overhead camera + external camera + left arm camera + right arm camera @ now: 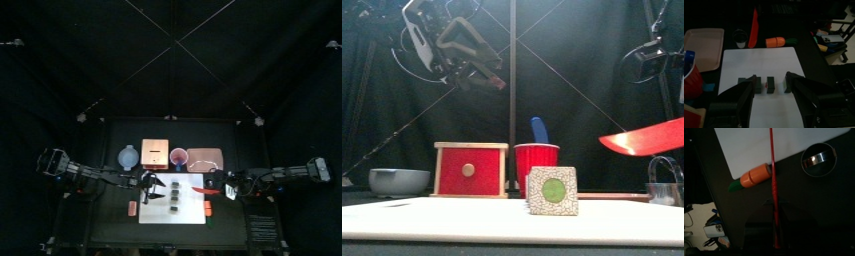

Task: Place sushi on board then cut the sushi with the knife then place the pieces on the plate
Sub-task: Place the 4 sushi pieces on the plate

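The sushi roll (pixel 769 85) lies on the white cutting board (pixel 764 60) as a row of dark green blocks with small gaps between them; in the front view its end face (pixel 552 190) shows a green centre. My left gripper (pixel 769 79) hangs open above the board, both jaws left of the row, touching nothing. My right gripper (pixel 774 223) is shut on the red knife (pixel 771 173), which is held in the air off the board's right side (pixel 643 135). The pink plate (pixel 205 158) lies at the back right.
A toy carrot (pixel 776 41) and the round metal cutter (pixel 740 35) lie just right of the board. Behind it stand the blue-grey bowl (pixel 127 155), the wooden box (pixel 154 152) and the red cup (pixel 537 162) with the blue knife (pixel 540 128).
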`<state>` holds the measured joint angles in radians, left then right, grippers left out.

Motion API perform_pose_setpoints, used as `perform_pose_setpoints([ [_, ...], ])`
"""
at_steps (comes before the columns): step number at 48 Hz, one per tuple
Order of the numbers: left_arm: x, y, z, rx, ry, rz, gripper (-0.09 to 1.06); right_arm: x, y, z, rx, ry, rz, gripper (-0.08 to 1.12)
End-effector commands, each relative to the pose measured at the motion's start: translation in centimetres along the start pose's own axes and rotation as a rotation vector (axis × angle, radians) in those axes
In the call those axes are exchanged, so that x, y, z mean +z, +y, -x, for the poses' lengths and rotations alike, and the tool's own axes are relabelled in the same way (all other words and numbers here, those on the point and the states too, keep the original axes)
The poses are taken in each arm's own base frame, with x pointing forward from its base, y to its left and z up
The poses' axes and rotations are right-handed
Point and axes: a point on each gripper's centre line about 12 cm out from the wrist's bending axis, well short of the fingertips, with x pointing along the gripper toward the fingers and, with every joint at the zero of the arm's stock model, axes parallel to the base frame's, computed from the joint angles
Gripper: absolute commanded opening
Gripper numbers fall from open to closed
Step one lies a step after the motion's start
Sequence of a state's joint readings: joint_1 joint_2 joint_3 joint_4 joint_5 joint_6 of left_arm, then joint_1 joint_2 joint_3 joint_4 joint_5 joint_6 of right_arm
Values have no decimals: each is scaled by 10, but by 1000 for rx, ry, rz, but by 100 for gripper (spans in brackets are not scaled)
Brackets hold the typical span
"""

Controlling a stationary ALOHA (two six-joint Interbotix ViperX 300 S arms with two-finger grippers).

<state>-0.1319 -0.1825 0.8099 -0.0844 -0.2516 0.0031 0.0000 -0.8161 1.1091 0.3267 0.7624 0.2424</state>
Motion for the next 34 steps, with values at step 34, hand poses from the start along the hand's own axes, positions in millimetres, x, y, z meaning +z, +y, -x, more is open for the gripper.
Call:
perform_pose_setpoints([
  [34,-3,7,-3,20,6,9,86,0,-11,2,-60,17,-17,79],
])
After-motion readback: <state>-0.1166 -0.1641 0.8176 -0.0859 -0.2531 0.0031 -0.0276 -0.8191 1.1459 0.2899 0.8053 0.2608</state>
